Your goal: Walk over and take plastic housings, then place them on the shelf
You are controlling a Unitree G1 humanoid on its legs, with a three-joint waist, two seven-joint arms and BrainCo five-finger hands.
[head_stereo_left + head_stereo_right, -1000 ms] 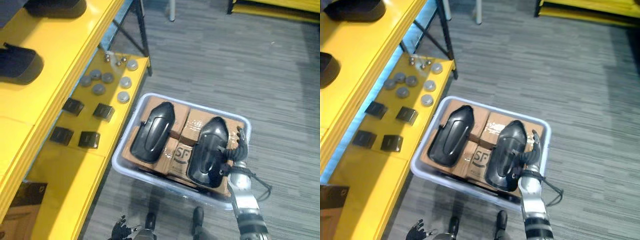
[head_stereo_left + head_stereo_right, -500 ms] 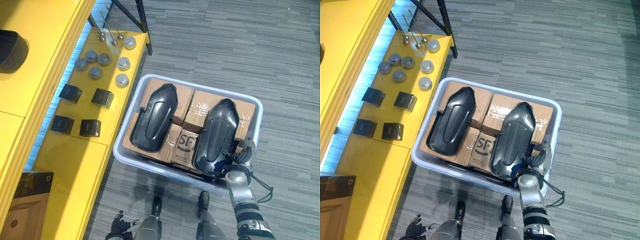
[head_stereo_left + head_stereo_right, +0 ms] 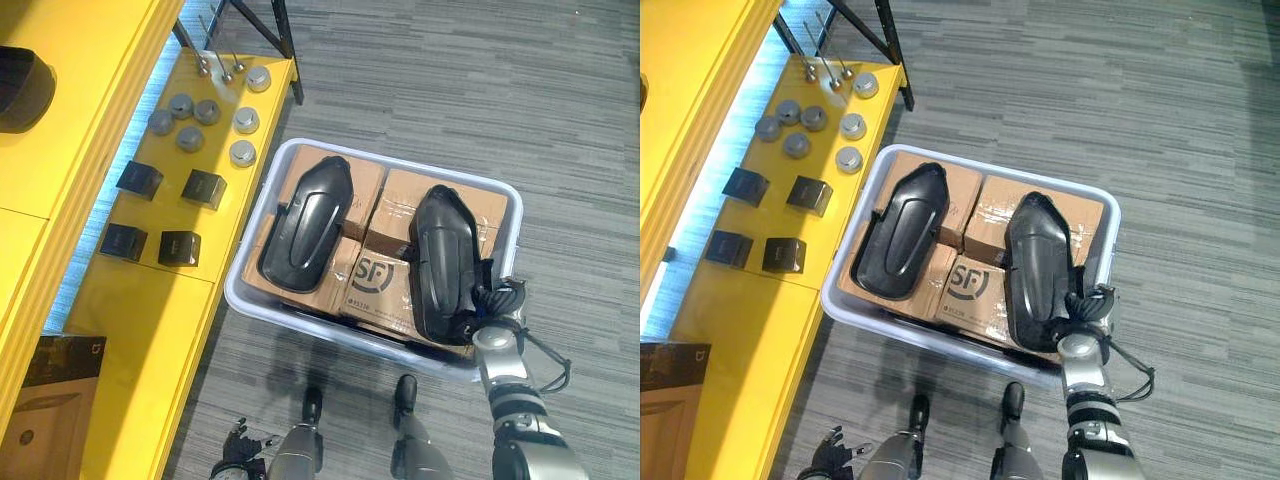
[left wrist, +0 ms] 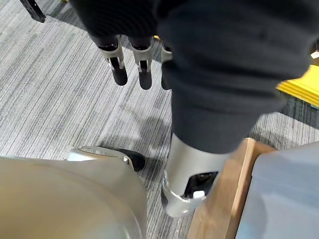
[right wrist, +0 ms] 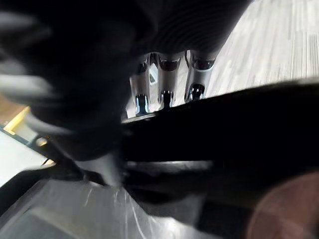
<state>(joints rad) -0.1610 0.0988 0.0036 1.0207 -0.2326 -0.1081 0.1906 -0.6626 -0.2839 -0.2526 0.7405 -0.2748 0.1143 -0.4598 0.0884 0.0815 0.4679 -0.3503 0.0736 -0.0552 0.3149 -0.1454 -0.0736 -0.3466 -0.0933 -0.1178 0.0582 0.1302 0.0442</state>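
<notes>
Left eye view: two black plastic housings are seen on cardboard boxes [image 3: 370, 285] inside a grey bin [image 3: 335, 335], which sits beside the yellow shelf [image 3: 150, 310]. The right housing [image 3: 440, 260] is tipped on edge at the bin's right side. Its near end is clasped by the right hand [image 3: 492, 300], fingers [image 5: 194, 74] curled over its rim. The left housing [image 3: 305, 225] lies flat, untouched. The left hand [image 4: 118, 69] is hung in front of the bin, fingers relaxed, nothing held.

A pale plastic bin [image 3: 330, 335] stands on the grey striped carpet floor [image 3: 420, 90], just beside a low yellow shelf [image 3: 150, 330]. Round grey discs [image 3: 190, 138], four small black boxes [image 3: 204, 188] and a brown carton [image 3: 40, 430] lie on the shelf.
</notes>
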